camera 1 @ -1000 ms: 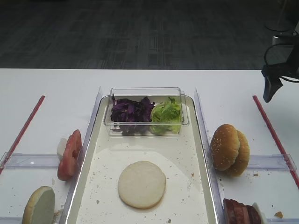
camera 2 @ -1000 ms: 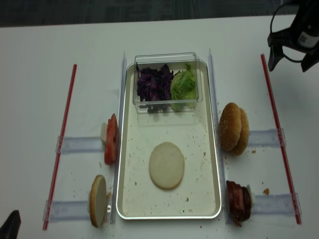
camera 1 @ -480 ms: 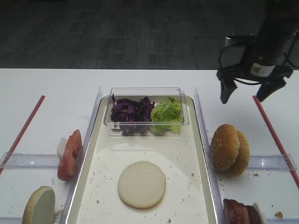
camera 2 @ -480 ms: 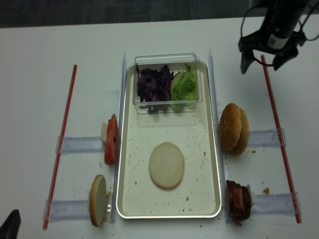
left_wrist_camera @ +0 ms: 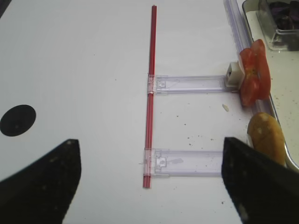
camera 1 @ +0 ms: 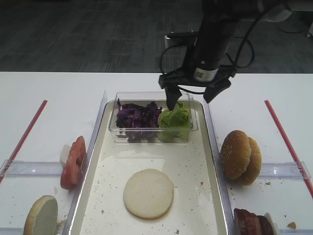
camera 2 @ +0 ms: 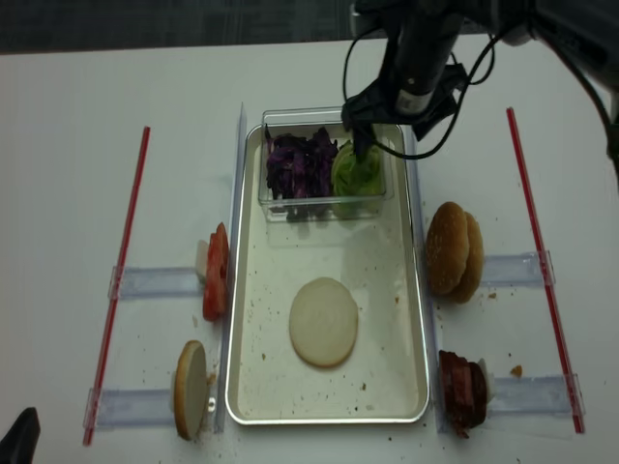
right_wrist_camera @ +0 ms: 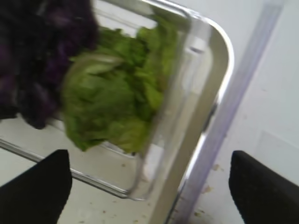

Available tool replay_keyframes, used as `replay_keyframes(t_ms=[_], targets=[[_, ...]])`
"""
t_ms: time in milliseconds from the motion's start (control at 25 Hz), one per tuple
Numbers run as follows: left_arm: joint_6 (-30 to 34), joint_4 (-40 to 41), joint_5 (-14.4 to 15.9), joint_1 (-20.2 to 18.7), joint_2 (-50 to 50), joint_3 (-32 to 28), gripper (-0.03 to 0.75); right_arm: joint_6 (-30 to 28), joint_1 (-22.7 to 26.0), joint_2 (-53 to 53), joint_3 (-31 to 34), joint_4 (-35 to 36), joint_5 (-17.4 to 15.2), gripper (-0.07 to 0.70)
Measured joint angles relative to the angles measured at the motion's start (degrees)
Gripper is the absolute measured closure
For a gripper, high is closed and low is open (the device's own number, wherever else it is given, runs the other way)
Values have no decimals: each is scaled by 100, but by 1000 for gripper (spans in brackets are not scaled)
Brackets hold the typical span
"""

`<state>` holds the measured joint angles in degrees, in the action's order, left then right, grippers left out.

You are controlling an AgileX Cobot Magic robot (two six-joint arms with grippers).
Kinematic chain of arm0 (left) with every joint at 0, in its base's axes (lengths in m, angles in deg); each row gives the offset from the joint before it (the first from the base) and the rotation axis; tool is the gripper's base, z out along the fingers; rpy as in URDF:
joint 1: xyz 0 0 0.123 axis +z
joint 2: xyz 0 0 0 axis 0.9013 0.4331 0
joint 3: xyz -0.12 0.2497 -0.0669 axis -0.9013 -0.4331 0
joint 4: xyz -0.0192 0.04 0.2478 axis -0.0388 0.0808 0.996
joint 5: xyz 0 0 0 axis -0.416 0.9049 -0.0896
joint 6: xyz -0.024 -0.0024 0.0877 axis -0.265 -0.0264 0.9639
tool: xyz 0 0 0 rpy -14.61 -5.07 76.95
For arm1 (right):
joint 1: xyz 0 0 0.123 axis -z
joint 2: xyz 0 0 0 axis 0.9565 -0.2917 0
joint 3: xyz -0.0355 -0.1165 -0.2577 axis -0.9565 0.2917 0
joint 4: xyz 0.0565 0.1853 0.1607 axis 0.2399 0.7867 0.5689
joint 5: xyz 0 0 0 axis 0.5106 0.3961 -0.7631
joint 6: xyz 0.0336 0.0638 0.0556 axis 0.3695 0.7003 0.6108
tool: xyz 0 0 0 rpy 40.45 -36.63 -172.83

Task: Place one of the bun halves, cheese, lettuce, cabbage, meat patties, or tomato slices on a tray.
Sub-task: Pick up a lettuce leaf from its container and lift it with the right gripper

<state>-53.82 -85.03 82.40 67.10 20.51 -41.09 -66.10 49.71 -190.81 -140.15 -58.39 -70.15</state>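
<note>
The right pincer [camera 1: 191,96] swung in from the counter's right side over the lettuce [camera 1: 173,120], jaws wide and empty. A lettuce pick for the tray [camera 1: 205,196] looked next.

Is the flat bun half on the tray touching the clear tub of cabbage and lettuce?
Apart. The exterior high view shows bare tray between the bun half and the tub.

four bun halves [camera 2: 323,321] counted, one tray [camera 2: 411,319], one clear tub [camera 2: 324,114], two red strips [camera 2: 118,280], four clear rails [camera 2: 155,281].
</note>
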Motion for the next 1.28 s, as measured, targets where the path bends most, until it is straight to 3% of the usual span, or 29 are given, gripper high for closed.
replay_keyframes(t_ms=[240, 520, 1000, 1280], targets=[[0, 0, 0, 0, 0, 0, 150, 175, -563, 0, -166, 12, 197, -60], [0, 0, 0, 0, 0, 0, 150, 228, -617, -168, -171, 10, 287, -44], [0, 0, 0, 0, 0, 0, 151, 242, -617, -678, -171, -487, 667, 97], [0, 0, 0, 0, 0, 0, 150, 382, -617, -821, -179, -673, 788, 238]])
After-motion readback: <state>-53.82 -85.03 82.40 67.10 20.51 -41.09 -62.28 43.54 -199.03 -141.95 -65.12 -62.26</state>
